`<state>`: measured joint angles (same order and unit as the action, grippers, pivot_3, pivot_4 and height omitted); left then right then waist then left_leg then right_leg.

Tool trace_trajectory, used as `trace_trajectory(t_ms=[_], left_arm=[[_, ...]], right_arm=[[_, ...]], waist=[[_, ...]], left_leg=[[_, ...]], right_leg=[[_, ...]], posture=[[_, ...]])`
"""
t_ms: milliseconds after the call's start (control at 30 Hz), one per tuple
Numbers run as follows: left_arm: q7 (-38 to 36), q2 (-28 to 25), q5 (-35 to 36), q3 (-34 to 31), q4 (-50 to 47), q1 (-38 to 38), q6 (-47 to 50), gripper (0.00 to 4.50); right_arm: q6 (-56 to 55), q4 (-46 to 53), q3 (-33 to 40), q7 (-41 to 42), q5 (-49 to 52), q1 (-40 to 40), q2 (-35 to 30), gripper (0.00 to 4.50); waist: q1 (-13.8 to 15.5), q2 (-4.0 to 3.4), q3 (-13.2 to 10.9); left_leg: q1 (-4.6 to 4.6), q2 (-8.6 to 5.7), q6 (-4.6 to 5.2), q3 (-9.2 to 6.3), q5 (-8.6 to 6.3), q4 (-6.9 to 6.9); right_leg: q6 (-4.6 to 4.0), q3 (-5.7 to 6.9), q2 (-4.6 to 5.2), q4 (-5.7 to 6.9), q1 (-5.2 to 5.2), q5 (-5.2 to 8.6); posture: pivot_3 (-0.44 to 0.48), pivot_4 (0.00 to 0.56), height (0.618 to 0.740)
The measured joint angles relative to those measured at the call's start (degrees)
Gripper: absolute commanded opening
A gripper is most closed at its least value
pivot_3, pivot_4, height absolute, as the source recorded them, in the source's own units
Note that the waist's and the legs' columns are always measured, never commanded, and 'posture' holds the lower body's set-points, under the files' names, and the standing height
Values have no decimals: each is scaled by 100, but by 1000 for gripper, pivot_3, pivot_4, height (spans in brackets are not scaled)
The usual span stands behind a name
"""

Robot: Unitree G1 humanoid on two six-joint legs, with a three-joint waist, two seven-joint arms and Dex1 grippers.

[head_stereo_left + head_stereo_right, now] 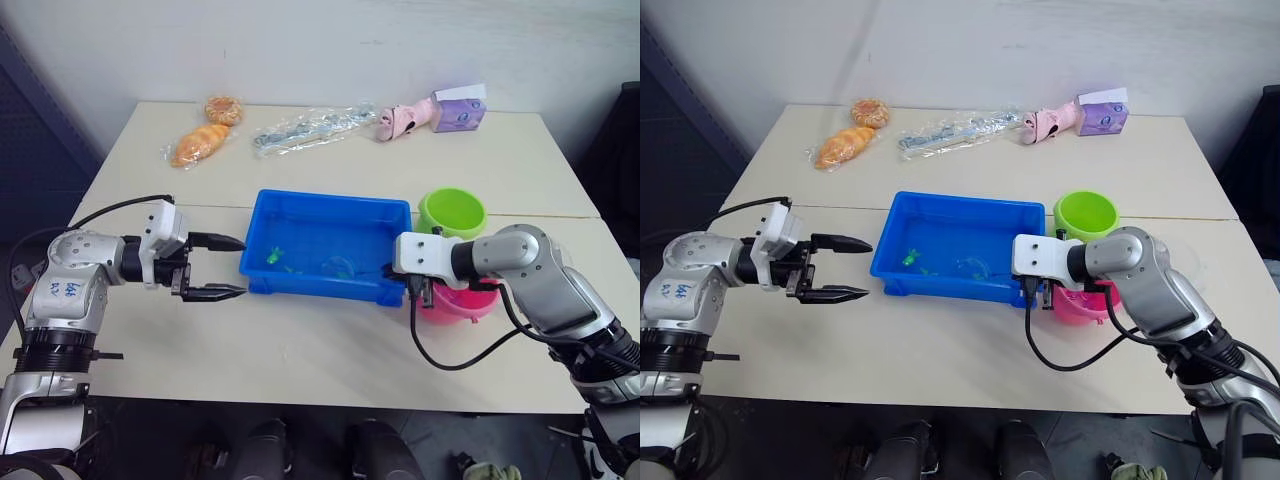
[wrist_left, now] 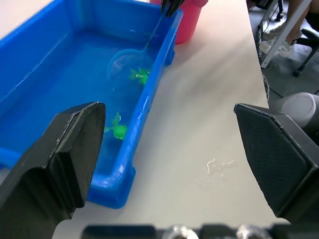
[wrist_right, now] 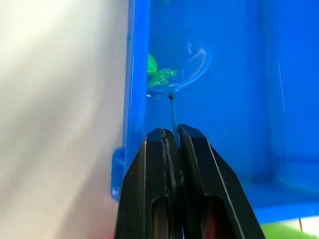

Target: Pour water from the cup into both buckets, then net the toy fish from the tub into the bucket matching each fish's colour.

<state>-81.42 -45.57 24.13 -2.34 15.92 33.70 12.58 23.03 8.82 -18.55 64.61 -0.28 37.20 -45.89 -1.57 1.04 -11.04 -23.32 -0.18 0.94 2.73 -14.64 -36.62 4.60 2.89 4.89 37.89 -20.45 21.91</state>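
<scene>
Fish (image 1: 272, 256), 2 green ones, sit in the tub (image 1: 330, 205), so netting is underway; no pink fish visible there. From the head, the left gripper (image 1: 228, 268) hangs wide open, empty, beside the tub. Left wrist: the net (image 2: 130, 63) hoop lies by a fish. Right wrist: right gripper (image 3: 171, 133) pinches the net's handle.

Blue tub (image 1: 958, 213) mid-table, green toy fish (image 1: 910, 257) inside near its left end, net hoop (image 1: 973, 266) faintly visible in tub. Left gripper (image 1: 852, 268) open, just left of tub, not touching it. Right gripper (image 1: 1034, 292) at tub's near right corner; fingers closed on the net's handle. Pink bucket (image 1: 1077, 305) under right forearm, green bucket (image 1: 1087, 214) just behind it. Bread (image 1: 847, 146), plastic bag (image 1: 955, 131), purple box (image 1: 1102, 113) along far table (image 1: 940, 340) edge.
</scene>
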Motion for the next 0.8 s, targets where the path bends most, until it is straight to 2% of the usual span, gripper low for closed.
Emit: trace_trajectory(t_ms=[300,500,800], left_arm=[[-454,65,-501,542,1255,963,-301,4449],[-458,294,-657,585,1923,1369,-709,4449],[-459,464,-652,580,2163,1579,-799,4449]], right_arm=[[142,-492,437,257,566,7,104,0],[459,-509,684,284,902,7,124,0],[801,-512,1164,212,1198,4,-2,0]], waist=[[-2,0,0],[6,1,-1],[2,1,-1]], left_leg=[[-7,-1,5,0,-4,-21],[-14,0,8,-1,-6,-33],[-21,-1,15,-2,-11,-44]], right_leg=[[0,6,-1,5,-1,0],[0,8,-1,9,-3,0],[1,8,1,9,-4,-1]], posture=[[0,150,740],[0,150,740],[0,150,740]])
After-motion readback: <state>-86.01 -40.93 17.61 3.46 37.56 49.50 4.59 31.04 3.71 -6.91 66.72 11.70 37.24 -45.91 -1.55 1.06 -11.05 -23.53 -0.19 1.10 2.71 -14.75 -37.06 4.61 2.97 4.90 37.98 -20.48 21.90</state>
